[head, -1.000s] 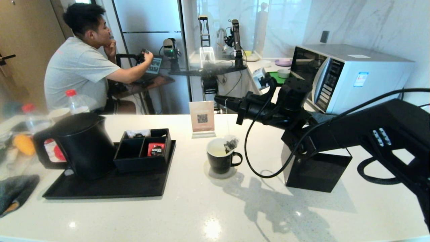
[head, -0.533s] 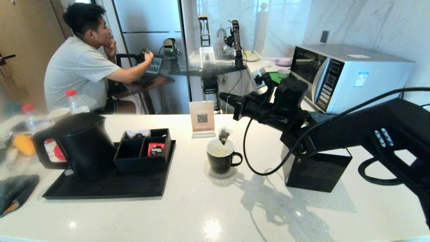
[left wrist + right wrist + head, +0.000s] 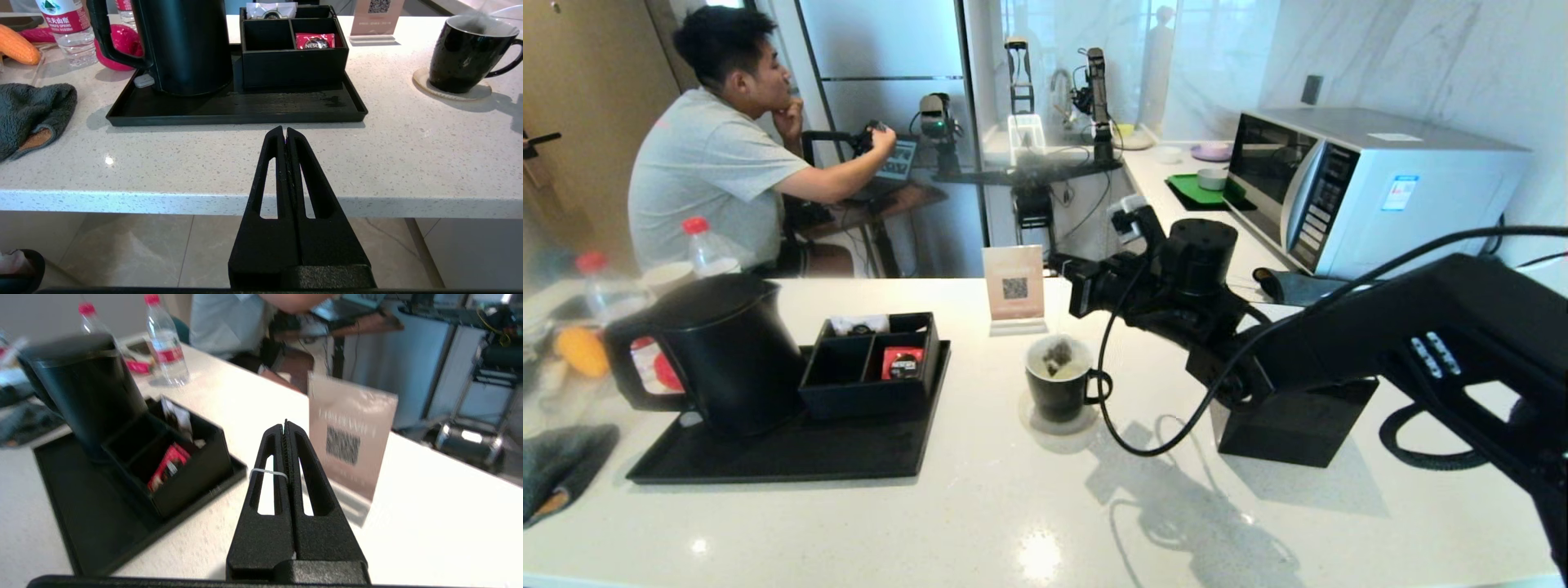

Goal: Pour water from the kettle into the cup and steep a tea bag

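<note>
Counter [image 3: 980,523]: pale speckled stone; carries the tray, tissue box, cup and sign.
Microwave [image 3: 1372,184]: silver, on a side worktop at the far right, well apart from the work.
Right arm: reaches from the right across the counter; its right hand [image 3: 1060,265] is level, above and just behind the cup.
Tray [image 3: 792,453]: flat, black, left of centre; bears the kettle and the organiser box.
Kettle [image 3: 723,351]: matte black, upright on the left part of the tray, lid on, loop handle facing left.
Tissue box [image 3: 1290,425]: black, square, on the counter beneath the right arm.
Organiser box [image 3: 870,363]: black, compartmented, just beside the kettle on the tray; a red sachet [image 3: 902,363] lies in its front right compartment.
Cup [image 3: 1058,380]: black with a white inside, upright on a pale round coaster [image 3: 1049,420] at centre; ear handle pointing right.
Sign [image 3: 1014,287]: small card with a QR code, standing behind the cup.
Right hand, state: fingers pressed together on the pale string [image 3: 267,473], which crosses one finger in the right wrist view.
Left hand [image 3: 285,134]: parked in front of the counter edge, fingers together, nothing between them.
Tea bag [image 3: 1058,356]: dark pouch inside the cup, at its mouth.
Water: level in the cup cannot be judged.
</note>
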Motion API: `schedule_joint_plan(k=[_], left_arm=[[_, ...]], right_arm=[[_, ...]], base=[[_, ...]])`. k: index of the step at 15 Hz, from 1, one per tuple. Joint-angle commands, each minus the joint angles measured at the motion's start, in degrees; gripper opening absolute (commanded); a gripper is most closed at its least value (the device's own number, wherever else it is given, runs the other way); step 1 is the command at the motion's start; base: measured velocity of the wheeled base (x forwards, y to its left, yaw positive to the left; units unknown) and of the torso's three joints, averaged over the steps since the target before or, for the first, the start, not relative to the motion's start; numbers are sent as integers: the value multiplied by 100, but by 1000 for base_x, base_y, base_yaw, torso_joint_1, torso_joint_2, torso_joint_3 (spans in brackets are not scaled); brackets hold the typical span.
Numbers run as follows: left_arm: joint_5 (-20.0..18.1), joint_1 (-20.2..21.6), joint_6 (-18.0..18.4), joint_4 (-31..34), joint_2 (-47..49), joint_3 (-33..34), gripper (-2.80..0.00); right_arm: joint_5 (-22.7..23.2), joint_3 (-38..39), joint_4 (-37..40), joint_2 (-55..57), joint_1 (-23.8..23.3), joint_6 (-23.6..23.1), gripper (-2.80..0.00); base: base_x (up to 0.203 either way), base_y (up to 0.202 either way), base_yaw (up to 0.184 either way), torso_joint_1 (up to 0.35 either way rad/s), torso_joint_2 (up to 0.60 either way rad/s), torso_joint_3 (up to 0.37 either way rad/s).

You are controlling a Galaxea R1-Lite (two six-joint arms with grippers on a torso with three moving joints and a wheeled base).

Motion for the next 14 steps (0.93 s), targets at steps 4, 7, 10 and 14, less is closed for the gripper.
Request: schedule_joint_plan(k=[4, 7, 10, 14], left_arm=[[3, 1, -4, 4, -5, 0, -280], [3, 1, -4, 4, -5, 0, -280], [3, 1, -4, -2, -5, 0, -280], [3, 1, -4, 4, -5, 0, -280]], right_arm=[[-669, 671, -95, 83, 114, -155, -280], [-1003, 781, -79, 165, 185, -111, -280], [-1027, 827, -62, 202, 218, -111, -280], [-1036, 828, -64, 233, 218, -111, -280]], base=[[0, 0, 0, 0, 0, 0], [0, 0, 0, 0, 0, 0], [0, 0, 0, 0, 0, 0], [0, 0, 0, 0, 0, 0]])
